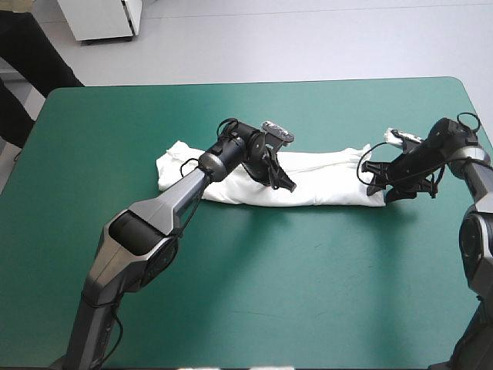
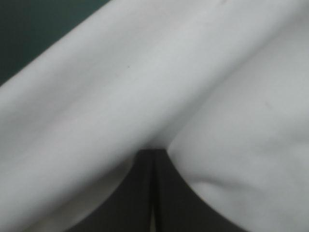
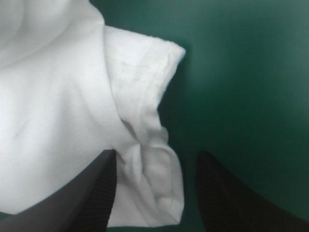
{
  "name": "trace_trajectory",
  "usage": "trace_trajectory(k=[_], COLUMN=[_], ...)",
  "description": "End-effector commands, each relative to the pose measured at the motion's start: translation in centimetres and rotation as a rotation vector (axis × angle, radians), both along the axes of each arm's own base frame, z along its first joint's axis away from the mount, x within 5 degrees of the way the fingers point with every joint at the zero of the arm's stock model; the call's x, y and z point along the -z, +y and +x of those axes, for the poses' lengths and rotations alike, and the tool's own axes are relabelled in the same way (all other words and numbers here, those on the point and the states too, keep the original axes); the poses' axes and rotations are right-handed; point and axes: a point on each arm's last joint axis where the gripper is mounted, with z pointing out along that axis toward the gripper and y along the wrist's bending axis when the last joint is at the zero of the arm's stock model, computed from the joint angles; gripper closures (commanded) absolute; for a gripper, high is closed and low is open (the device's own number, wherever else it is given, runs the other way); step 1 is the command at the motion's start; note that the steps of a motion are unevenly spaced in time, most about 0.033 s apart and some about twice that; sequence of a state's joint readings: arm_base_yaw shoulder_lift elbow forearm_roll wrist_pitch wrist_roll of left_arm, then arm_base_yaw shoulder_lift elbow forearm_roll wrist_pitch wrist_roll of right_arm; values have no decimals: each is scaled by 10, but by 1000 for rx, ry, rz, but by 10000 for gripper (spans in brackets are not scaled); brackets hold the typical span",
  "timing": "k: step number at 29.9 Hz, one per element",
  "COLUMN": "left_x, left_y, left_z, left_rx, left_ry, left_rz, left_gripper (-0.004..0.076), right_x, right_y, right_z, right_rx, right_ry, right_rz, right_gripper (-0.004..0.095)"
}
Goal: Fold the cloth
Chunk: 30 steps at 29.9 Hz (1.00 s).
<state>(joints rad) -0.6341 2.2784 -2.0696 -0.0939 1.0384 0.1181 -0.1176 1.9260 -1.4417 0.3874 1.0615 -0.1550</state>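
The white T-shirt (image 1: 323,181) lies folded into a long narrow band across the middle of the table. My left gripper (image 1: 283,183) rests on the band near its middle. In the left wrist view its fingers (image 2: 153,153) meet in a pointed arch, shut on nothing and pressing on top of the T-shirt (image 2: 145,72), and creases run into the tip. My right gripper (image 1: 379,185) is at the band's right end. It stands open (image 3: 157,154), one finger over the cloth and the other on the cover, with the hemmed end of the T-shirt (image 3: 58,96) between them.
The teal-green cover (image 1: 269,293) stretches wide in front of the band and also behind it. The table's right edge (image 1: 487,131) runs close to my right arm. Ahead of the right gripper lies bare cover (image 3: 241,72).
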Motion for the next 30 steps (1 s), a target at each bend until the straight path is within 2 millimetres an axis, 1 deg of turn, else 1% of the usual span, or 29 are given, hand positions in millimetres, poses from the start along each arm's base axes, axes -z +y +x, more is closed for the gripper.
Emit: trace_trajectory(k=[1,3,5,6,8,9,10,13,15,18,21,28,30], left_x=[-31,-31,-31,-31,-31,-31,-31,-31,-31,-31,-31,-31,-31], left_y=[-1,-1,-1,-1,-1,-1,-1,-1,0,0,0,0,0], left_z=[-6,-6,-6,-6,-6,-6,-6,-6,-6,-6,-6,-6,-6], left_rx=[1,1,1,1,1,1,1,1,1,-2,3,2,2], left_ry=[-30,-30,-30,-30,-30,-30,-30,-30,-33,-32,-32,-31,-31], left_rz=[-62,-62,-62,-62,-62,-62,-62,-62,-57,-52,-48,-50,-50], left_gripper=[746,746,746,746,746,746,746,746,746,746,746,746,746], right_x=[-6,-2,1,2,5,5,5,2,-4,-23,-48,-122,-137], right_y=[19,30,42,48,55,57,59,60,59,58,59,59,61], right_z=[3,4,5,5,5,4,4,3,3,1,-2,-12,-14], right_rx=[-39,-64,-93,-110,-131,-134,-136,-144,-140,-139,-131,-107,-105], right_ry=[-26,-22,-23,-21,-16,-11,-9,-16,-33,-86,-153,-363,-402], right_rz=[32,22,12,7,-9,-22,-36,-53,-59,-68,-63,-52,-30], right_gripper=[423,461,549,613,773,880,919,924,924,924,924,924,924])
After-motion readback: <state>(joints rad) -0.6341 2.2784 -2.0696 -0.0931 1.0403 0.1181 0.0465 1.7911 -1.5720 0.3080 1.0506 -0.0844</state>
